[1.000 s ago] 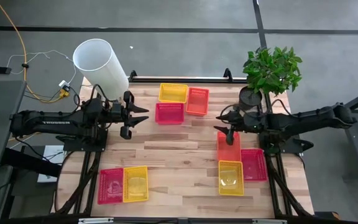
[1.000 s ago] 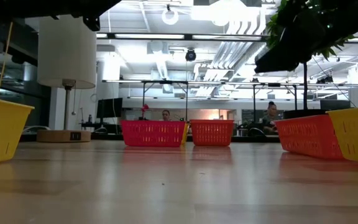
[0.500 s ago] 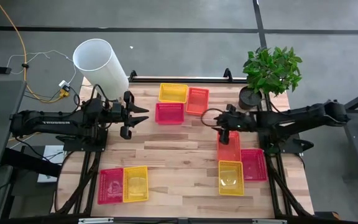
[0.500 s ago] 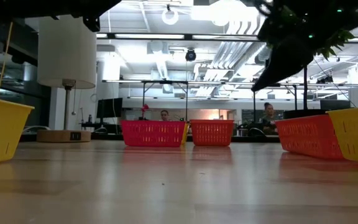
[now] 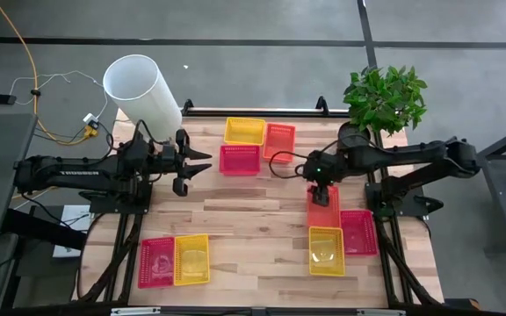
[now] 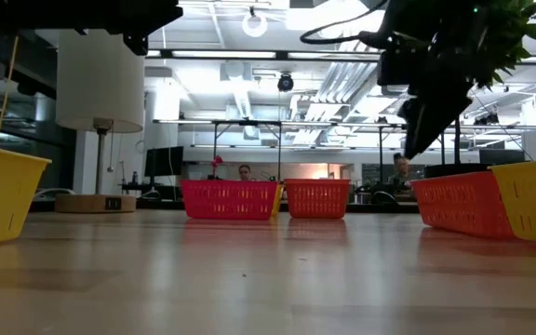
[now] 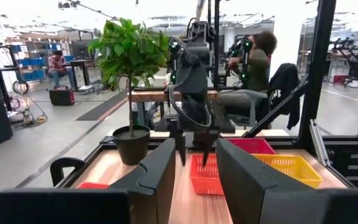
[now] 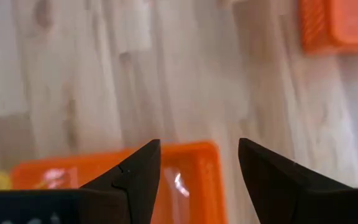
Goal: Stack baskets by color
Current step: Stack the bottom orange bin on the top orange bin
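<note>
The planked wooden surface (image 5: 253, 219) carries meshed plastic baskets. The right end effector (image 5: 320, 186), fingers spread, hovers over an orange basket (image 5: 323, 209). Farther off, the left end effector (image 5: 193, 169) hangs partly parted; its arm lettering looks like "TROSSEN", though faint.

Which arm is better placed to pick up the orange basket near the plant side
The right. Its open right gripper points down over the orange basket's far end, while the left gripper waits across the table near the white cylinder.
</note>
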You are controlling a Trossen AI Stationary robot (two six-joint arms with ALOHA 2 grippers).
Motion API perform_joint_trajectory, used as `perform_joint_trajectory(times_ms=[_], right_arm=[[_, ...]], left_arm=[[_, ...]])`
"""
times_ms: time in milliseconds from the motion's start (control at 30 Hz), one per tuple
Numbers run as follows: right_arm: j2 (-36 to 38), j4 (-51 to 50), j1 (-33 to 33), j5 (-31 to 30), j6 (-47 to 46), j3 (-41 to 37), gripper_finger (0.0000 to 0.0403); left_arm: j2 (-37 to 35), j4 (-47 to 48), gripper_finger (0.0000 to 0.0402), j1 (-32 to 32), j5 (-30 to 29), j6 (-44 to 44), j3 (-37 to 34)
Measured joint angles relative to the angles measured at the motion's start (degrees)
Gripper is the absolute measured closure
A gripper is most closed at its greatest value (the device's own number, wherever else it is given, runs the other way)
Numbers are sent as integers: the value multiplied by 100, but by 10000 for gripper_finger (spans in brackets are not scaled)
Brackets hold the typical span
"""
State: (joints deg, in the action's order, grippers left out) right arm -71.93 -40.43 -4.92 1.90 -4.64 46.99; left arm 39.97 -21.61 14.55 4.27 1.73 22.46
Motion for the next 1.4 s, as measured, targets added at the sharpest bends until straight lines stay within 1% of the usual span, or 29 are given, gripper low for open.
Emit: perform_joint_trajectory(times_ms=[200,300,367,400,500,667,733,800,867,933,967,1000,1033,1100,1133,1200,1267,1400], right_arm=[[-63,-1037,239,0,-420,100,199],[-217,-1386,314,-429,-560,93,199],[-347,-1348,321,-668,-566,93,199],[-424,-1293,321,-693,-547,93,199],[-720,-1116,316,-702,-401,93,199],[-1272,-1098,305,-696,-294,93,202],[-1437,-1043,305,-660,-189,89,218],[-1546,-1002,307,-645,-66,89,249],[-1594,-990,307,-644,41,89,297],[-1578,-992,307,-641,70,89,358],[-1540,-1000,307,-633,77,89,380],[-1474,-1013,307,-618,90,89,388],[-1401,-1022,307,-637,81,101,387],[-1255,-1171,312,-847,71,241,386],[-1166,-1254,311,-973,91,366,393],[-975,-1341,310,-1266,205,712,400],[-830,-1316,305,-1579,384,1118,398],[-799,-1039,305,-2250,1088,2057,402]], left_arm=[[0,116,295,0,0,86,0],[0,126,295,0,0,86,0],[0,126,295,0,0,89,0],[0,126,295,0,0,93,0],[0,128,295,0,0,53,0],[0,146,295,0,0,45,0],[0,145,295,0,0,45,0],[0,146,295,0,1,45,0],[0,147,295,0,1,45,0],[0,152,295,0,0,45,0],[0,152,295,0,1,51,0],[0,152,295,0,0,75,0],[0,154,295,0,0,115,0],[0,188,295,0,0,145,0],[0,213,295,0,2,147,0],[0,290,295,-1,0,148,0],[0,337,295,0,-1,147,0],[0,386,295,-2,-62,149,0]])
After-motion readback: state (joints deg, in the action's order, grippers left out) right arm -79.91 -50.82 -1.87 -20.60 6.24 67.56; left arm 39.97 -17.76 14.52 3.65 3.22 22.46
